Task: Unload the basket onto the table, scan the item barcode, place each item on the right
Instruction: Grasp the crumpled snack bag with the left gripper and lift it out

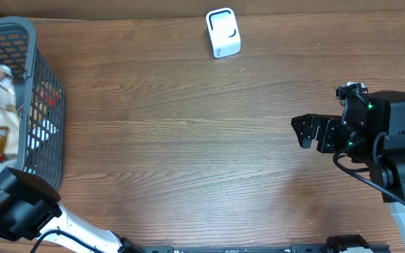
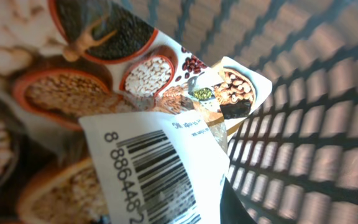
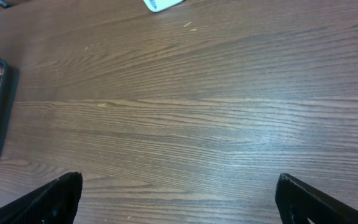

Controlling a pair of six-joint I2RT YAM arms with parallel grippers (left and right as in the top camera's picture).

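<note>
held over the basket (image 1: 48,105) at the left edge of the overhead view, the packet (image 2: 104,93) fills the left wrist view, its barcode (image 2: 157,177) on a white label at lower centre. it looks light, thin and crinkly, probably slick film that sags when lifted, so a pinch on a flat edge clear of the label suits best. whether the left fingers have closed on it i cannot tell. the right fingers (image 3: 58,196) stand wide apart and empty over the desk (image 1: 188,154), the scanner (image 1: 223,32) at upper centre.
</note>
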